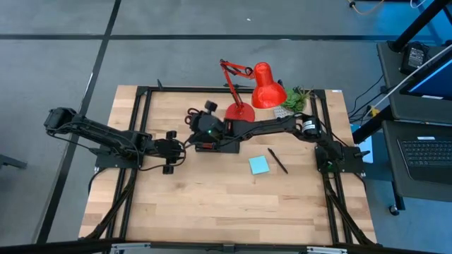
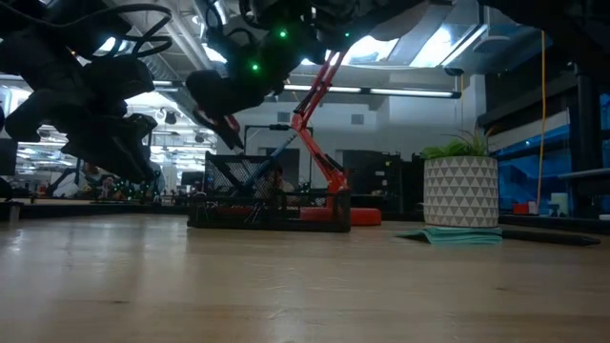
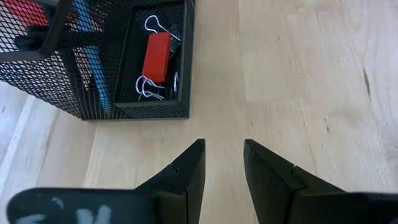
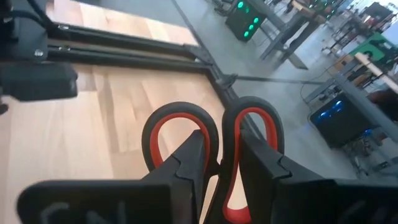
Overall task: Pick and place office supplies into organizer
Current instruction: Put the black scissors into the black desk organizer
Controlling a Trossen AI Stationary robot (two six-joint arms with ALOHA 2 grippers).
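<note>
My right gripper (image 4: 222,140) is shut on red-handled scissors (image 4: 249,124) and hangs above the black mesh organizer (image 1: 229,148), which stands mid-table. In the low view it hangs high over the organizer (image 2: 267,214). My left gripper (image 3: 224,165) stands open over bare wood just left of the organizer, with nothing between its fingers. One compartment holds a red block (image 3: 157,56) and wire clips (image 3: 146,90). A blue pen (image 3: 93,68) stands in the taller part. A cyan sticky-note pad (image 1: 259,165) and a black pen (image 1: 277,161) lie flat on the table to the organizer's right. My right gripper pinches the scissors between its two fingers where the two handle loops meet (image 4: 225,163). Both loops (image 4: 180,134) stick out past the fingertips, side by side. The blades are hidden behind the gripper. The scissors are lifted clear of the table.
A red desk lamp (image 1: 253,88) stands just behind the organizer, with its arm rising above it. A potted plant (image 1: 296,99) sits behind the cyan sticky notes at the far right. Bare wood stretches across the near half of the table (image 1: 212,212).
</note>
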